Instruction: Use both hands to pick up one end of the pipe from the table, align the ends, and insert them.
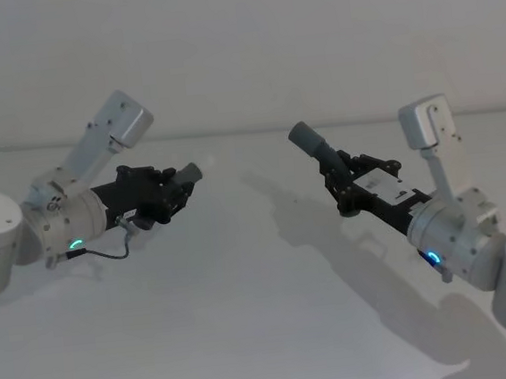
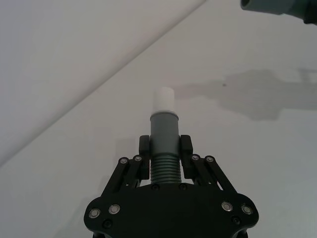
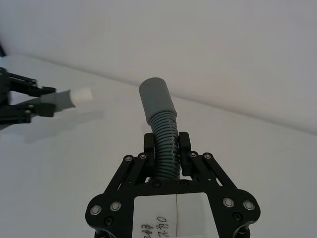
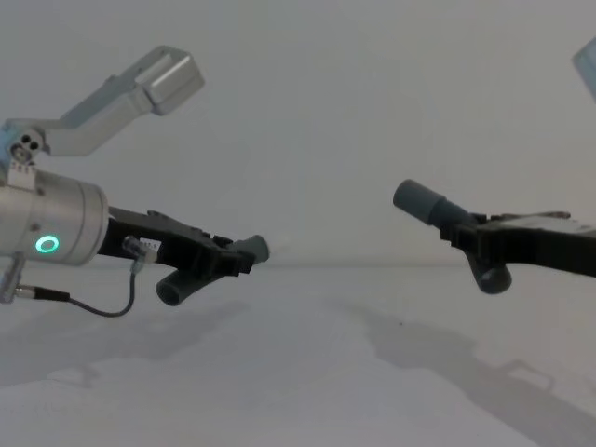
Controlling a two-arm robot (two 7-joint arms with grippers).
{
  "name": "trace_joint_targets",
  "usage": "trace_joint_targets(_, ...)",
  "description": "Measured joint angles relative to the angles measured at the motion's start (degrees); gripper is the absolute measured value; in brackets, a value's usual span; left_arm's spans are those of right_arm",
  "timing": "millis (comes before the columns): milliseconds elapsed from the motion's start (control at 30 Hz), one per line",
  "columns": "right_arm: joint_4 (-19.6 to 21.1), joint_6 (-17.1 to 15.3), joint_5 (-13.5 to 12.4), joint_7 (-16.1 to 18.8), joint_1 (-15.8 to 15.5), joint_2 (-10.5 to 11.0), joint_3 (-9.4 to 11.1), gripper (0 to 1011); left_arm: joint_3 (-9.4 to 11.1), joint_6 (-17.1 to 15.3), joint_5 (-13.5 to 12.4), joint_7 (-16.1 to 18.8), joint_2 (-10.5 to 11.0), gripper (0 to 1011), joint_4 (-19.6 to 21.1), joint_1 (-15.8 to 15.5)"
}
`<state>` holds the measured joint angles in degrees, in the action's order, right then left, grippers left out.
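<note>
Both pipe pieces are held up above the white table [image 1: 249, 333], with a wide gap between them. My left gripper [image 1: 178, 193] is shut on the ribbed middle of the left pipe piece [image 2: 164, 130], whose whitish tip [image 2: 164, 98] points toward the other arm. My right gripper [image 1: 338, 179] is shut on the ribs of the right pipe piece [image 3: 157, 101], and its open grey cuff [image 1: 305, 137] points up and to the left. In the chest view the left piece [image 4: 251, 250] hangs lower than the right piece [image 4: 419, 200]. The two ends face each other roughly but are not in line.
Both arms' shadows lie on the table [image 4: 298, 372]. A thin black cable [image 1: 107, 253] loops under my left wrist. A pale wall rises behind the table's far edge.
</note>
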<state>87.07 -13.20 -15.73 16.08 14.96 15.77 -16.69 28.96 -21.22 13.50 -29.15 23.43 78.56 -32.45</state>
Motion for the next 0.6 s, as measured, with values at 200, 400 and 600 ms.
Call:
trace_joint_targets(200,1.6,2.9,-1.5,4.9,-0.5,2.9,0.2,274,0.6,3.0,0.5,-4.8,2.2,348,0.0,-1.0)
trace_joint_targets(400,2.7,4.6,-3.1,10.0,-0.6,5.8,0.2,274,1.2,6.0,1.5,-10.0,4.5,348,-0.7,-2.3)
trace_joint_targets(600,3.4,5.5,-4.5,14.5,-0.6,8.5,-0.2,274,1.4,8.5,2.5,-13.9,6.3,348,-1.3,-3.1)
